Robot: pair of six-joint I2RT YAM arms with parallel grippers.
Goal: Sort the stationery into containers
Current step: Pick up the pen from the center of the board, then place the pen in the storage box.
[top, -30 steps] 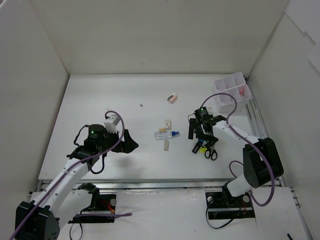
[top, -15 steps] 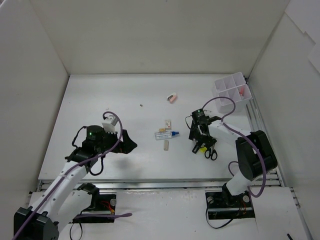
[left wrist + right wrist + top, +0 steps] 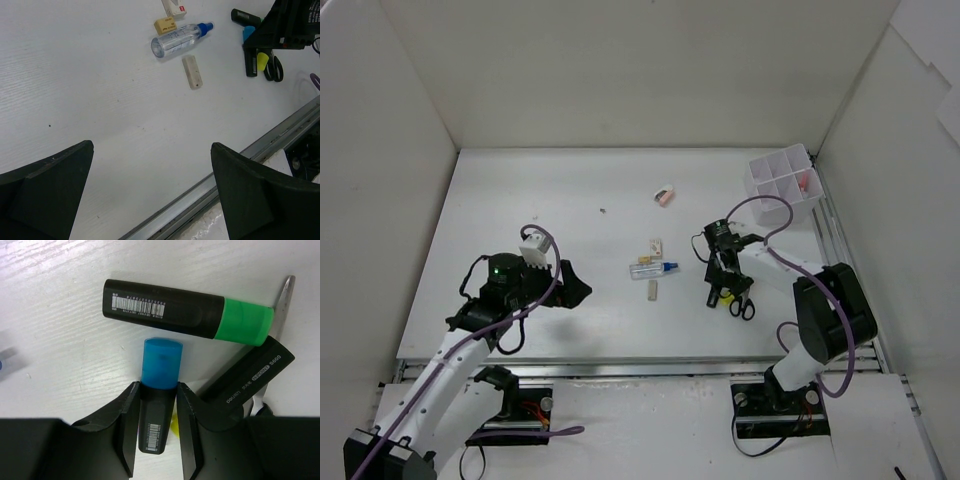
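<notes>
In the right wrist view my right gripper (image 3: 158,390) is shut on the black body of a blue-capped marker (image 3: 161,361) lying on the table. A green-capped marker (image 3: 170,307) lies crosswise just beyond it. Another black marker (image 3: 247,375) lies at the right, with a bit of yellow beside my finger. A scissors blade (image 3: 283,302) shows behind. From above, the right gripper (image 3: 722,284) is over this cluster, with the scissors (image 3: 744,308) beside it. The white organiser box (image 3: 782,182) stands at the far right. My left gripper (image 3: 575,285) (image 3: 152,145) is open over bare table.
A clear blue-capped tube (image 3: 650,269) (image 3: 177,40) lies mid-table between two beige erasers (image 3: 655,246) (image 3: 653,290). A pink eraser (image 3: 664,196) lies farther back. White walls enclose the table. A metal rail (image 3: 240,155) runs along the near edge.
The right gripper's jaws have closed from wide open onto the blue-capped marker. The left arm has drifted slightly, its gripper still open.
</notes>
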